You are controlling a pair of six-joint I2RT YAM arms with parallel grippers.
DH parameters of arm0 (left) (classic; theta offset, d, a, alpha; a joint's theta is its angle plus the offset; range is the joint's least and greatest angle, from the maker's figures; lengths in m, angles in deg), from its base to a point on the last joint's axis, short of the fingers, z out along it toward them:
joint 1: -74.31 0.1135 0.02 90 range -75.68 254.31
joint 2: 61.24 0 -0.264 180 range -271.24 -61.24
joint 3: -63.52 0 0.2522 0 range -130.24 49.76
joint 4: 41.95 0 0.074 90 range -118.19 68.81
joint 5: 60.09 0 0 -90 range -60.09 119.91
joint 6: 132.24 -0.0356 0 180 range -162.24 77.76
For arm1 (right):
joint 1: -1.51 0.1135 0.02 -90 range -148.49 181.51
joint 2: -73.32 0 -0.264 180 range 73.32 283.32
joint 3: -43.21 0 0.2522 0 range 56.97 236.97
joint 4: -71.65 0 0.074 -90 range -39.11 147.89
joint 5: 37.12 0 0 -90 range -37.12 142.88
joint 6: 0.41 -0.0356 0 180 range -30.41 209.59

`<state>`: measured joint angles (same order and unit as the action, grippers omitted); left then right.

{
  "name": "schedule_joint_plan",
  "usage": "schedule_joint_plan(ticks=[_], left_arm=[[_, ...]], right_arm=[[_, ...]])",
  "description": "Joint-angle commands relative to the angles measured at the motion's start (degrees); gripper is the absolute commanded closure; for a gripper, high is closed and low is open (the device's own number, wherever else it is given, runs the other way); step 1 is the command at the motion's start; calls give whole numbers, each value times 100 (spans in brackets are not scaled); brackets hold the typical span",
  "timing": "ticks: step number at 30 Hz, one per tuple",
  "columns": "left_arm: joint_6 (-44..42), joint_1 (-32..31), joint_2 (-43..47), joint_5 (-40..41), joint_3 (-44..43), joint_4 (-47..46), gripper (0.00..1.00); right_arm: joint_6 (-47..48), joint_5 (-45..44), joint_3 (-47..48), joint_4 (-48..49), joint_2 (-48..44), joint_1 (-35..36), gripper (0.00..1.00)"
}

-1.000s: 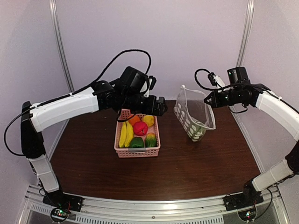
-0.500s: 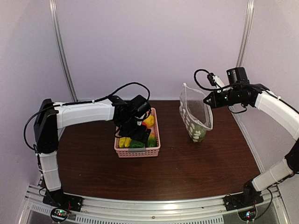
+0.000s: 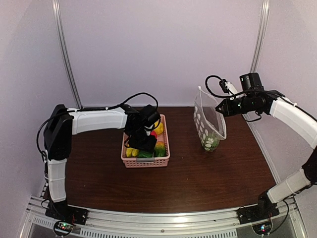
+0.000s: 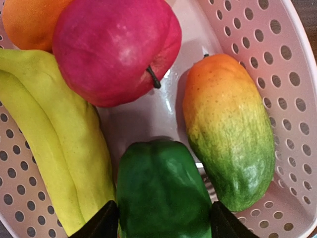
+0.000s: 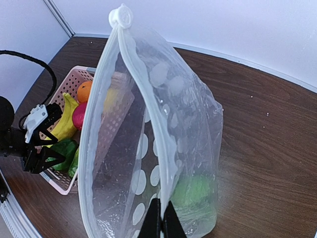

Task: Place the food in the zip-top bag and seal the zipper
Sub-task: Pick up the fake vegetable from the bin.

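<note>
Even, soft light; sheen on the apple (image 4: 114,49), overhead view slightly soft.

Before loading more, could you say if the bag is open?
Open: the zipper lips bow apart on the zip-top bag; green food lies inside.

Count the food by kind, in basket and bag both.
Banana bunch: 1
Orange: 1
Apple: 1
Pepper: 1
Mango: 1
Yellow piece: 1
Green piece in bag: 1
Total: 7
</note>
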<state>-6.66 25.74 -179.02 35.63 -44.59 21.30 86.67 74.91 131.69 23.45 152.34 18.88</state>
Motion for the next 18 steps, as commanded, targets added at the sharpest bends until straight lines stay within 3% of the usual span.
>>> schedule_joint_plan(ticks=[1, 4, 7, 14, 18], left_arm=[[-66, 50, -55, -398, -154, 5, 39], [-37, 50, -53, -462, -212, 177, 23], [-33, 50, -53, -340, -206, 304, 20], [-123, 50, -195, -494, -166, 308, 30], [-217, 50, -186, -540, -262, 322, 42]], right_arm=[[69, -45, -108, 67, -96, -5, 100], [65, -38, -118, 80, -113, -3, 100], [65, -17, -115, 79, -120, -8, 100], [65, 8, -80, 66, -107, -5, 100], [81, -11, -71, 41, -124, -5, 100]])
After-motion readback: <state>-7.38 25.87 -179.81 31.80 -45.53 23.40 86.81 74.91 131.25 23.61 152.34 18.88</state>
